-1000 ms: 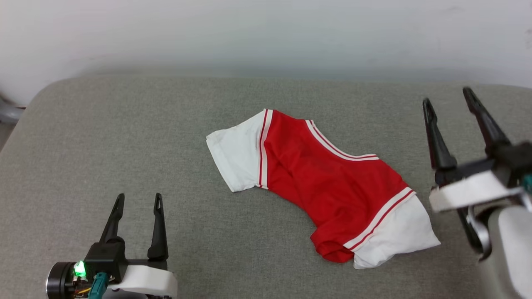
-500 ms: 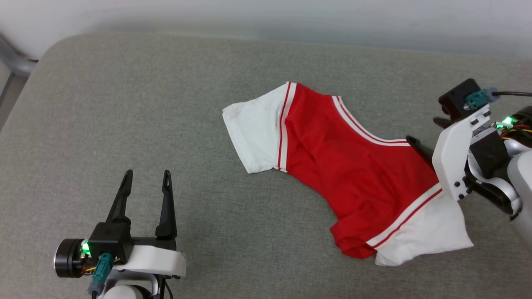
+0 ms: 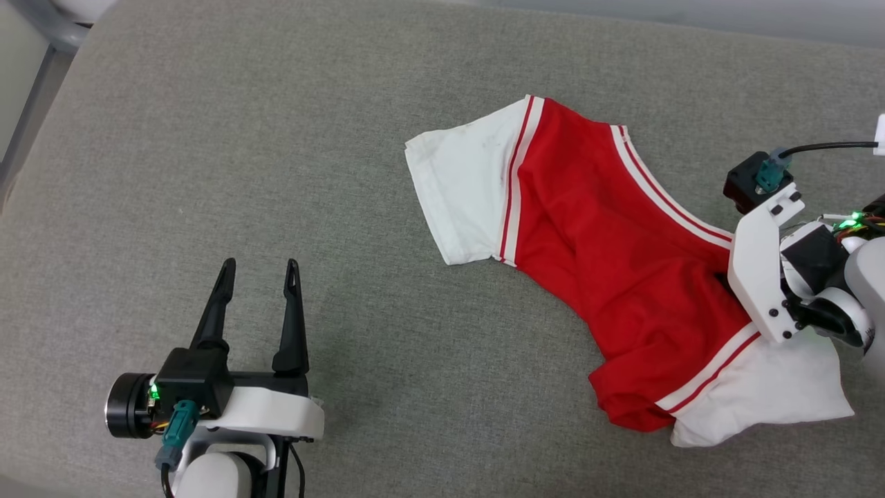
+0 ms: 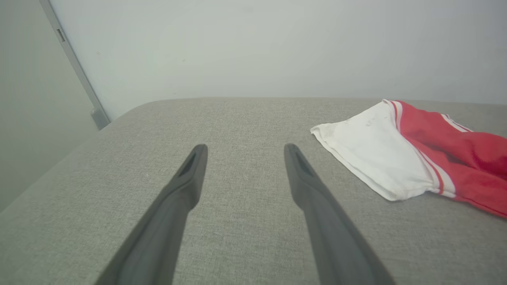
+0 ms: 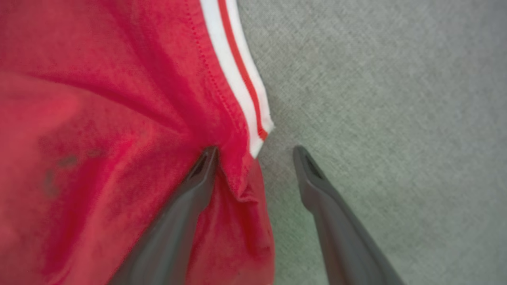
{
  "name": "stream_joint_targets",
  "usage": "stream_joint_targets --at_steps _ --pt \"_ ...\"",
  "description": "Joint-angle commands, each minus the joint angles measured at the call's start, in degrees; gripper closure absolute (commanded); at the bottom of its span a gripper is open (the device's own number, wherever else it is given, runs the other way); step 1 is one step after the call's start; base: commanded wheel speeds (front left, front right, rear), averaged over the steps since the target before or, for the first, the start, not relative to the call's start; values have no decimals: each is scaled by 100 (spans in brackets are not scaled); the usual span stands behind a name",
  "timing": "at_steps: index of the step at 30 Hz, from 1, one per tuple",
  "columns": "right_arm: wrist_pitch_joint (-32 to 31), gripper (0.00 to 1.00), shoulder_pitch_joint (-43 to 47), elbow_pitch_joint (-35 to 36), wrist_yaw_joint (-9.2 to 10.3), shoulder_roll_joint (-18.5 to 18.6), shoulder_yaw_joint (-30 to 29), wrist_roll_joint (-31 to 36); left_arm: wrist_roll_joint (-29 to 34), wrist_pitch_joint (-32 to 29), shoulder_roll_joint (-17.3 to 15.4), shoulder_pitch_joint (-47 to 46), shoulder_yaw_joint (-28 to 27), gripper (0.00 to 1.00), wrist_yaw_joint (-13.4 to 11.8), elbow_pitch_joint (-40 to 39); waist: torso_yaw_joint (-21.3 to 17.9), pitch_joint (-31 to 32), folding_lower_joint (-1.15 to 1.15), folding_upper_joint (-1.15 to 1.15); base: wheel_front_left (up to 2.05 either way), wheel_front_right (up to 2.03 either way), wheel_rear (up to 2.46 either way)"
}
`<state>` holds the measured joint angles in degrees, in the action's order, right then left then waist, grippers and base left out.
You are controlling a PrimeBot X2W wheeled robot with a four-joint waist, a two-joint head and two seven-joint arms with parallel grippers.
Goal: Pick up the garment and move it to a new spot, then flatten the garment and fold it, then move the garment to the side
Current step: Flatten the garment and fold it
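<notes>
Right hand (image 5: 255,152) spread wide, straddling the striped edge of the red shirt (image 3: 608,256), left hand (image 3: 261,264) spread too, well apart, over the grey surface (image 3: 276,138)

In my head view the white wrist bracket (image 3: 760,277) covers the right end of the red jersey-style T-shirt with white sleeves (image 3: 622,277) and hides nearly all of the right gripper's (image 5: 255,150) fingers (image 5: 186,198); the shirt lies bunched over itself, hiding its underside; in the right wrist view the cloth is blurred and runs off the left, top and bottom edges, with dark marks (image 5: 59,166) too smeared to read; whether the fingers touch the grey fabric-covered worktop (image 3: 276,138) I cannot tell; the left wrist view cuts the shirt off at its right edge.
</notes>
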<state>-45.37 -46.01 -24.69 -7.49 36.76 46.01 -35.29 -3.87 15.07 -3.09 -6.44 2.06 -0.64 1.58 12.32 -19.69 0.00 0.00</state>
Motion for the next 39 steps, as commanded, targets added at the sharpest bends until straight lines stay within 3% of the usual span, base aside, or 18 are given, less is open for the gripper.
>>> stream_joint_targets --at_steps 1,4,5,6,7,15,22,29,39 --pt "-148 0 310 -277 -8 -81 352 -129 -37 15 7 -89 10 0 4 20 52 -52 0 0 0 0 0" --pt "-13 0 363 -396 -8 -115 543 -302 -37 15 15 -89 -25 0 -7 39 42 -50 0 0 0 0 0" --pt "49 51 369 -404 -8 -143 578 -367 -38 15 16 -72 -48 0 -16 45 21 -32 0 0 0 0 0" --pt "157 84 349 -391 -9 -155 604 -397 -37 15 17 -50 -72 0 -21 52 -2 -8 0 0 0 0 0" --pt "290 100 315 -369 -9 -153 624 -420 -35 15 18 -30 -93 0 -20 63 -27 27 0 0 0 0 0" --pt "1603 100 183 57 2 37 272 -622 38 15 20 194 -230 0 2 78 -274 452 0 0 0 0 0" --pt "2087 100 553 883 2 441 -203 -604 84 15 20 377 -266 0 -47 65 -459 687 0 0 0 0 0" --pt "2014 100 819 1638 3 681 -865 -373 74 15 21 417 -214 0 -89 36 -501 745 0 0 0 0 0" --pt "1066 100 369 2303 3 831 -1519 71 -70 15 22 208 -17 0 -150 21 -204 428 0 0 0 0 0"
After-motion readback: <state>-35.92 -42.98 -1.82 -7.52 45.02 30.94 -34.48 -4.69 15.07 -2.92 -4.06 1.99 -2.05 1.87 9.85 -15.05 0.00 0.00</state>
